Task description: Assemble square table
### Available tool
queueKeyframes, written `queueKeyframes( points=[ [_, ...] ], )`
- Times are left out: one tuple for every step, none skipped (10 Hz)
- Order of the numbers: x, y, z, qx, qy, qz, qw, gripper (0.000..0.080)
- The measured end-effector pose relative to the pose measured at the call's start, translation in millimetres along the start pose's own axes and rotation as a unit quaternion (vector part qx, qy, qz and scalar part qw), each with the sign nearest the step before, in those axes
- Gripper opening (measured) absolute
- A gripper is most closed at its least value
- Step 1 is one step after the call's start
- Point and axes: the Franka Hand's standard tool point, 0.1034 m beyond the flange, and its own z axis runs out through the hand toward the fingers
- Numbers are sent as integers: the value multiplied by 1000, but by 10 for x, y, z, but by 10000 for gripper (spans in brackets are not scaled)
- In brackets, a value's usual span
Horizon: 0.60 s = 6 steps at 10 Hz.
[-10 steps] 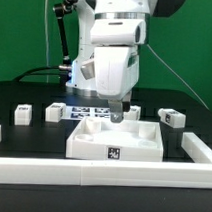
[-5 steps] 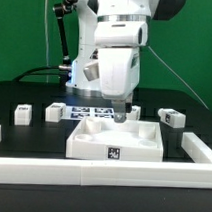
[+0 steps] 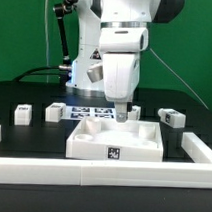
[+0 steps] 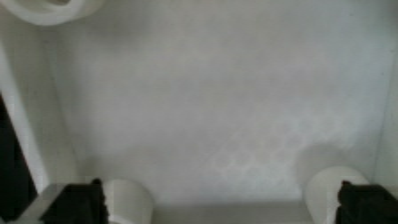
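**Pincer wide and empty over the tabletop, no leg fitted yet**

Exterior view: the white robot arm [image 3: 116, 54] hangs its pincer [image 3: 121, 114] over the far rim of the white plastic square tabletop [image 3: 87, 145]. The tabletop lies on the black surface [image 3: 33, 131], raised rim upward, with its black-white tag on the near wall. A small white tagged block leg [image 3: 23, 112] and a second leg [image 3: 55, 111] lie loose to the exterior view's left of it. A third leg [image 3: 172, 117] lies to the right, and all three are apart from the tabletop. A fourth may sit just beside the pincer, though it is too small to tell.

Wrist view: the pincer [image 4: 228, 198] stands wide, with its fingertips [image 4: 118, 200] far apart and only the tabletop's pale floor between them. It grips nothing. A round corner socket [image 4: 45, 8] shows at the picture's edge.

With no leg seen in a socket, the assembly looks to be at its start, and the arm seems to be lining up on the tabletop. The next move likely calls for straddling the rim squarely before closing, or else travelling to a leg.
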Motion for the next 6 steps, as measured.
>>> queueKeyframes(
  points=[
    [-1,-2,3,0,0,0,1000,649],
    [-2,-4,6,1,0,0,1000,649],
    [10,-41,23,-4,2,1,1000,649],
    [17,-197,83,-8,4,-3,1000,649],
    [-1,-323,129,-6,4,-8,1000,649],
    [-6,-430,171,-3,4,-9,1000,649]
  ],
)
